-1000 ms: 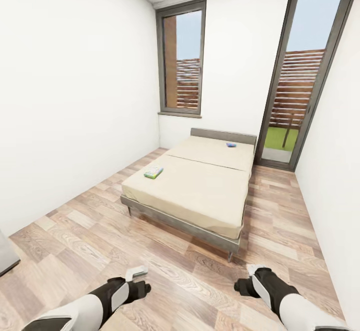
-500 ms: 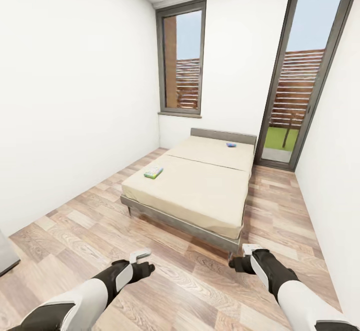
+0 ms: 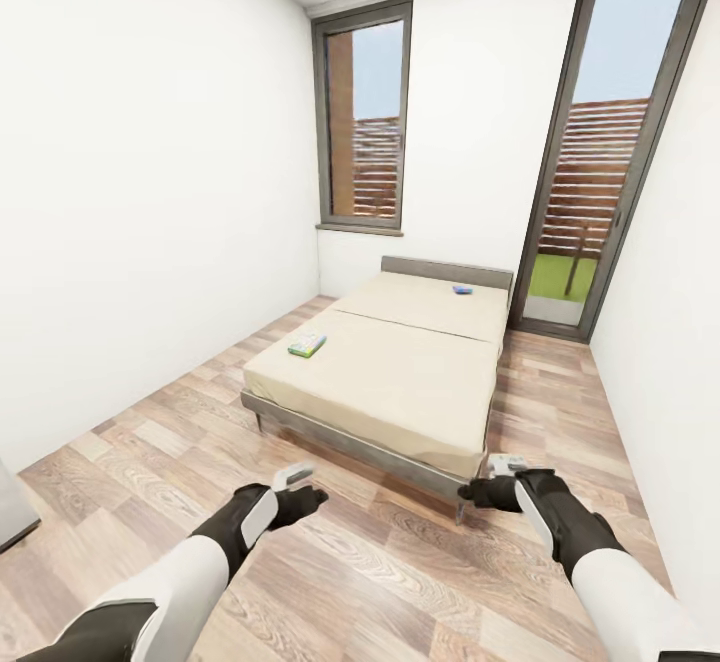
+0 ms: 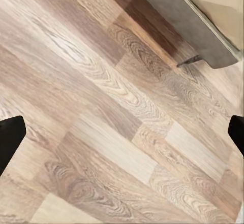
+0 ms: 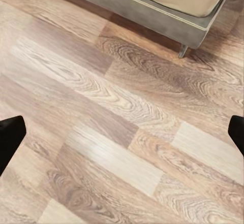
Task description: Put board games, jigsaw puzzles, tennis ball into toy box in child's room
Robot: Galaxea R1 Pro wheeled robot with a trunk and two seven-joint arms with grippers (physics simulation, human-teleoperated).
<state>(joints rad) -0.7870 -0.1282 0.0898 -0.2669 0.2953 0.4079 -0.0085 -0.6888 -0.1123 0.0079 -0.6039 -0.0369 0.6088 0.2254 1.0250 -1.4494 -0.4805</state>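
A home bedroom: bed (image 3: pixel 400 382), wood floor (image 3: pixel 150 482), tall windows (image 3: pixel 365 112).

both arms reach forward, low, elbows bent slightly inward. left gripper (image 3: pixel 300 487) fingers spread wide, nothing between. right gripper (image 3: pixel 490 477) likewise spread wide, holding nothing. wrists dark, forearms white.

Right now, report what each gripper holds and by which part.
Nothing is held. The left gripper and right gripper both stand open over the wood plank floor; two flat colourful game boxes lie on the beige bed.
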